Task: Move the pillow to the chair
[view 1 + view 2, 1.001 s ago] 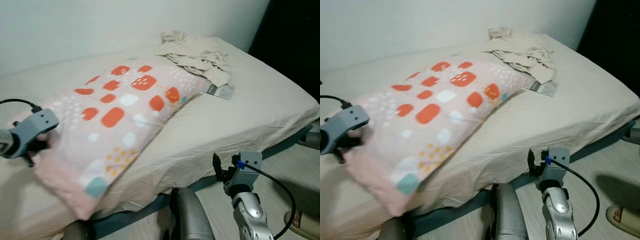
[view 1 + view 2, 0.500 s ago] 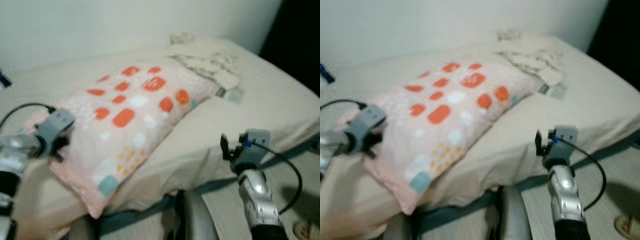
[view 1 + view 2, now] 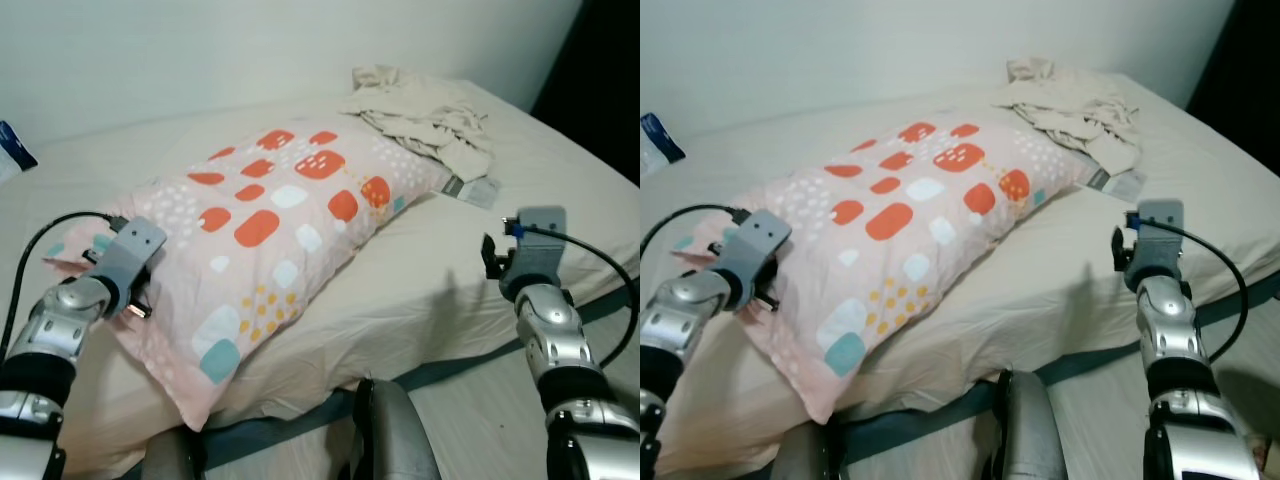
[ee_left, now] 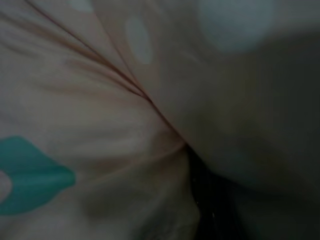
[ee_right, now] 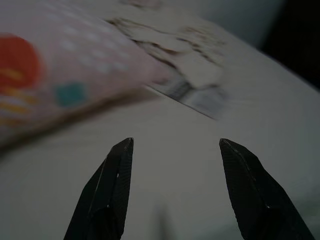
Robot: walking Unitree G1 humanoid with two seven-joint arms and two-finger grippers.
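Your left gripper (image 3: 128, 290) presses into the near left end of the pillow (image 3: 290, 225), fingers buried in fabric, so whether they are clamped cannot be told. Your right gripper (image 5: 172, 187), fingers spread apart, hovers over bare bed (image 3: 560, 190) to the right. Beyond the pillow lies crumpled cloth (image 3: 425, 115); the chair is unseen.

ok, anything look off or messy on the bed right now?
Mostly tidy. The pillow lies diagonally across the bed, its near corner overhanging the edge. A crumpled beige cloth sits bunched near the far corner, partly covering a small packet. The left pincer is pressed into the pillow's side.
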